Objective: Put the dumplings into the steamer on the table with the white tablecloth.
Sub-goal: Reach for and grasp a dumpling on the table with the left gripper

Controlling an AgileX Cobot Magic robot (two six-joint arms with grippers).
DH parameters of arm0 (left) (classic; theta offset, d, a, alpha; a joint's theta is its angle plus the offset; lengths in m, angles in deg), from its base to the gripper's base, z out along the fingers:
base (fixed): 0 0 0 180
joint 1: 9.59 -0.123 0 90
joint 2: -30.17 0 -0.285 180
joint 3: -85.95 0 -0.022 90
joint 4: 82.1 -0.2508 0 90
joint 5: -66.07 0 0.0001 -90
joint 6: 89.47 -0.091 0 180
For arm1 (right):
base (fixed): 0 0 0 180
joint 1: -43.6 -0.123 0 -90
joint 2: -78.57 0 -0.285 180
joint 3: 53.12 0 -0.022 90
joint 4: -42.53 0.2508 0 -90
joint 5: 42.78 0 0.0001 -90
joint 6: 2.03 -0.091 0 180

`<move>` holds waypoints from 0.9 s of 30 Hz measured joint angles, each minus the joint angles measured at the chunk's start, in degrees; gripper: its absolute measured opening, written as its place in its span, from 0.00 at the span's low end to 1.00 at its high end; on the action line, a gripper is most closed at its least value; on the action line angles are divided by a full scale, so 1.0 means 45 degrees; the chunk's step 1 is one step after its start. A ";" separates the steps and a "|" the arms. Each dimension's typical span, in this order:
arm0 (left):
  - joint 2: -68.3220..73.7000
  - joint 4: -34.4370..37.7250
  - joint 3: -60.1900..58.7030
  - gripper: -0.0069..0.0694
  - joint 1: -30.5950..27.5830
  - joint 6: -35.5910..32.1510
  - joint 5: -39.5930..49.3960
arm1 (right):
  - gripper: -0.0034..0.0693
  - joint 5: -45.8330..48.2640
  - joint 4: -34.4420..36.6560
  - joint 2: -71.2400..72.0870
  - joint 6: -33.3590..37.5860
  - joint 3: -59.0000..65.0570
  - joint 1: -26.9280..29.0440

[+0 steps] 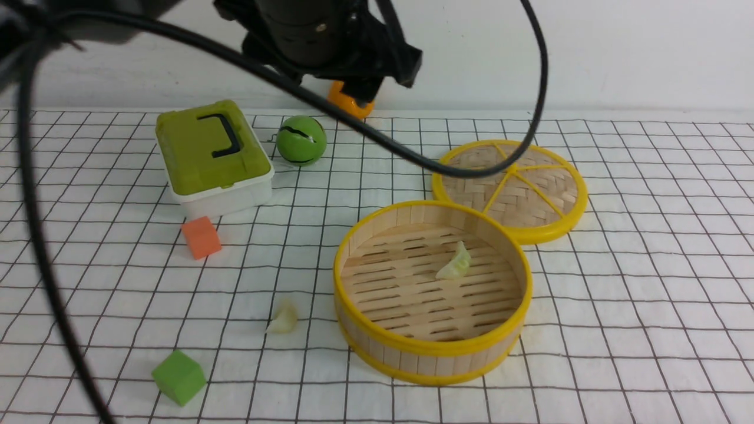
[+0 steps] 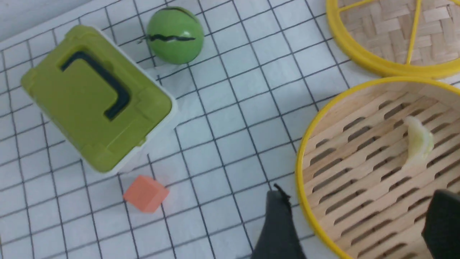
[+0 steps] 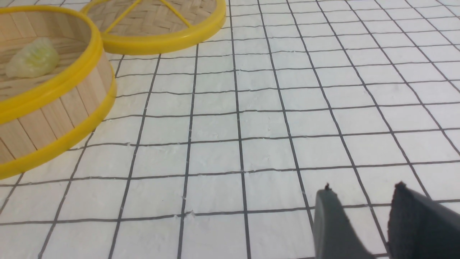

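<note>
The steamer (image 1: 433, 353) stands right of centre on the white tablecloth (image 1: 648, 282). One pale dumpling (image 1: 453, 263) lies on its slatted floor, and it also shows in the left wrist view (image 2: 417, 144) and the right wrist view (image 3: 32, 59). The second dumpling (image 1: 284, 320) lies on the cloth just left of the steamer. My left gripper (image 2: 359, 194) is open wide and empty, high over the steamer's near-left rim (image 2: 305, 169). Its arm (image 1: 318, 35) fills the top of the front view. My right gripper (image 3: 363, 187) is open and empty over bare cloth to the right of the steamer (image 3: 72, 93).
The woven lid (image 1: 511, 188) lies behind the steamer, touching it. A green-lidded box (image 1: 212, 156), a green ball (image 1: 301, 139), an orange cube (image 1: 201, 237) and a green cube (image 1: 179, 377) sit on the left. A black cable (image 1: 35, 235) hangs at the left.
</note>
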 joint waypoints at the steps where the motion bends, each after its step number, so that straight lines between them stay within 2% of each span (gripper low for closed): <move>1: -0.0424 0.0000 -0.0602 0.73 0.0000 0.0191 0.0000 | 0.38 0.0000 0.0000 0.0000 0.0000 0.0000 0.0000; 3: -0.1169 0.0000 -0.1587 0.72 0.0000 0.0484 0.0000 | 0.38 0.0000 0.0000 0.0000 0.0000 0.0000 0.0000; 6: -0.2917 0.0013 -0.4808 0.71 0.0000 0.1583 -0.0148 | 0.38 0.0000 0.0000 0.0000 0.0000 0.0000 0.0000; 9: -0.4459 0.0024 -0.7601 0.71 -0.0017 0.2994 -0.1303 | 0.38 0.0000 0.0000 0.0000 0.0000 0.0000 0.0000; 10: -0.4541 0.0024 -0.7764 0.71 -0.0038 0.3089 -0.1404 | 0.38 0.0000 0.0000 0.0000 0.0000 0.0000 0.0000; 11: -0.5066 0.0188 -0.9058 0.71 -0.0229 0.3821 -0.2264 | 0.38 0.0000 0.0000 0.0000 0.0000 0.0000 0.0000; 14: -0.5325 0.0938 -1.0196 0.71 -0.0949 0.4142 -0.3038 | 0.38 0.0000 0.0000 0.0000 0.0000 0.0000 0.0000; 19: -0.4247 0.3317 -1.0600 0.69 -0.3325 0.2429 -0.3912 | 0.38 0.0000 0.0000 0.0000 0.0000 0.0000 0.0000; 22: -0.3387 0.4232 -1.0600 0.69 -0.4211 0.1065 -0.4592 | 0.38 0.0000 0.0000 0.0000 -0.0012 0.0000 0.0000; 27: -0.2088 0.4624 -1.0600 0.69 -0.4372 0.0064 -0.5335 | 0.38 0.0000 0.0000 0.0000 -0.0012 0.0000 0.0000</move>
